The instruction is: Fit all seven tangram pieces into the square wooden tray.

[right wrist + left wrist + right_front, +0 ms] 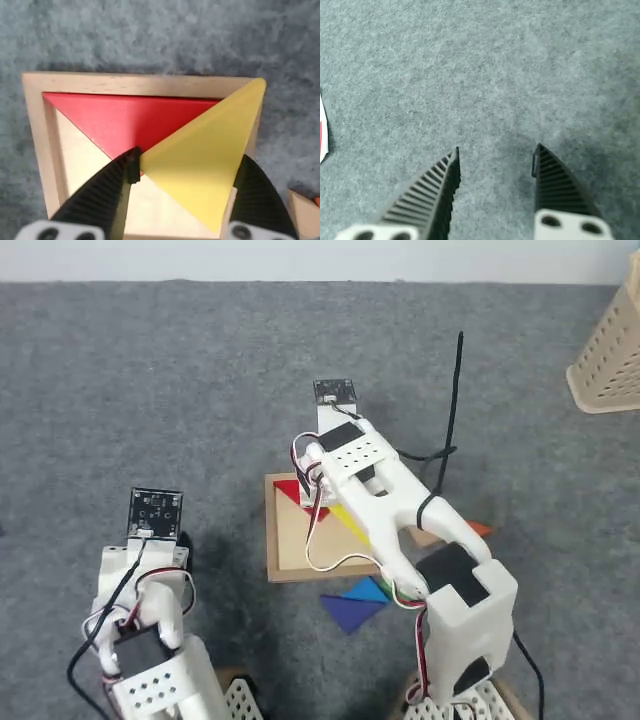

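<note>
Inside the tray (150, 85) one red triangle (130, 117) lies flat. One yellow triangle (200, 155), a corner over the rim, seems clamped between the right fingers (100, 195). Two blue pieces (352, 612) lie on the carpet (150, 390) just beside the tray, with one orange piece (480, 529) near. The left fingers (435, 195) hang apart.

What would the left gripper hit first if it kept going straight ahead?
Probably just the grey carpet: the left gripper is open, and nothing else lies in its line.
</note>
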